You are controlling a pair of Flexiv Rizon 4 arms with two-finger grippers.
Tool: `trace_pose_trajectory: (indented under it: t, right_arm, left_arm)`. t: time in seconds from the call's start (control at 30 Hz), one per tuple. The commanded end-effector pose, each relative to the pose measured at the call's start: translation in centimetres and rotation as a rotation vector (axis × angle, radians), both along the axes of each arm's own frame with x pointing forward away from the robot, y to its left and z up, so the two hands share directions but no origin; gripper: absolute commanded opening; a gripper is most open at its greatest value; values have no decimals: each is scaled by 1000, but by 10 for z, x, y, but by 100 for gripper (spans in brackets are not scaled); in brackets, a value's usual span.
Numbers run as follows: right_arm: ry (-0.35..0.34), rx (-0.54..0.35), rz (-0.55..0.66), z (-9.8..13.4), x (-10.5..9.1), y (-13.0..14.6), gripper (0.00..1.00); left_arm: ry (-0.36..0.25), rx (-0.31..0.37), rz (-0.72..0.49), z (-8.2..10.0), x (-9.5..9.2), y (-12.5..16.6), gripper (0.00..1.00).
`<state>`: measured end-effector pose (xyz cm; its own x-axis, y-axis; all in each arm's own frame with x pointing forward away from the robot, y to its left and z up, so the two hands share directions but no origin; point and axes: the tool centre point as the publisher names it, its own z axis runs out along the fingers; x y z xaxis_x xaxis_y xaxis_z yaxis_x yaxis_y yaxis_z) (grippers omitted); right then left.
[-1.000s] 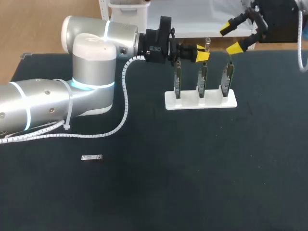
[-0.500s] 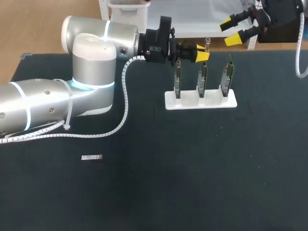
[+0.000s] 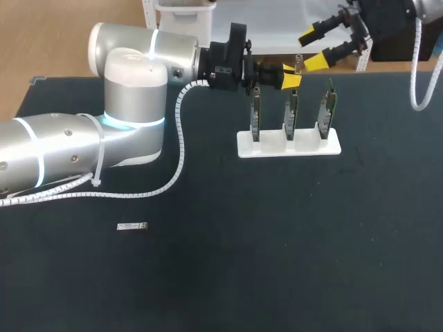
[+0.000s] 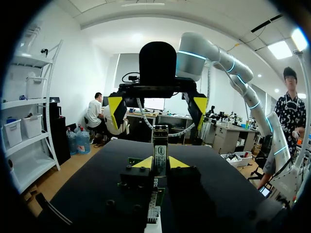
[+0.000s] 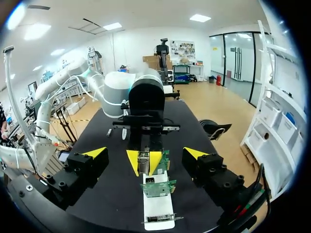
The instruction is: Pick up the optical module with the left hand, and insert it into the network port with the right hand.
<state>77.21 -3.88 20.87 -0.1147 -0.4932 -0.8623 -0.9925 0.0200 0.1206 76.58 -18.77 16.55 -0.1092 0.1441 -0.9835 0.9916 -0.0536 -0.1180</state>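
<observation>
spotted right gripper (image 3: 311, 49) slid left, upper right, spread wide. also spotted left gripper (image 3: 291, 76) clamping one optical module (image 4: 160, 151) near three cards (image 3: 291, 114), one spare module (image 3: 131, 226) lower left.

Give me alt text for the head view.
Left gripper holds an optical module over the middle of three upright cards in a white stand, while the open right gripper hangs beyond it. A second small module lies on the black table.

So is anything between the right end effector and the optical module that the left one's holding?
Nothing visible. The left end effector is shut on the optical module, holding it upright above the card stand. The open right end effector faces it with only open air between them.
</observation>
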Motion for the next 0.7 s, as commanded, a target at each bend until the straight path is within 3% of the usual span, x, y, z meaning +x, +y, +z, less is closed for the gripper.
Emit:
trace_pose_trajectory:
  t: [0.03,0.7]
  right_arm:
    - [1,-4,-4,-3,-3,4,100]
    - [17,-2,1,-6,-1,11,100]
  left_arm:
    - [0,0,-2,-1,2,-1,0]
    - [0,0,-2,-1,2,-1,0]
